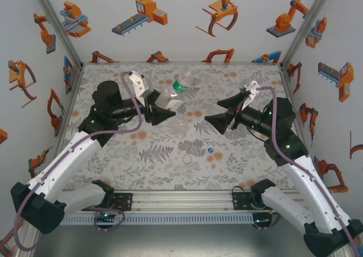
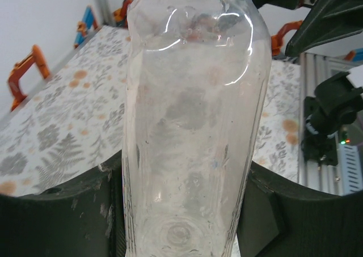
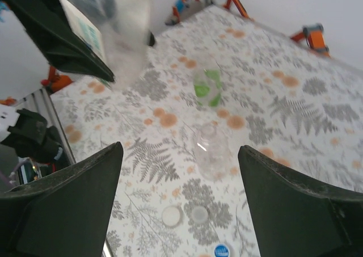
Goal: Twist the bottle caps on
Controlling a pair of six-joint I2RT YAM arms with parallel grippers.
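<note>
Clasping clear bottle (image 2: 193, 126), left hand (image 1: 169, 112) raised

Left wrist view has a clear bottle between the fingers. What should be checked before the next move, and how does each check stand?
1. Left gripper shut on the clear bottle: ok.
2. Its mouth bare for a cap: cannot tell, the top is cropped or blurred.
3. Right gripper open, nothing in it: ok.
4. Cap in hand for screwing: not ok, none picked.
5. Blue cap and pale caps lying loose on the table, unobstructed: ok.
</note>
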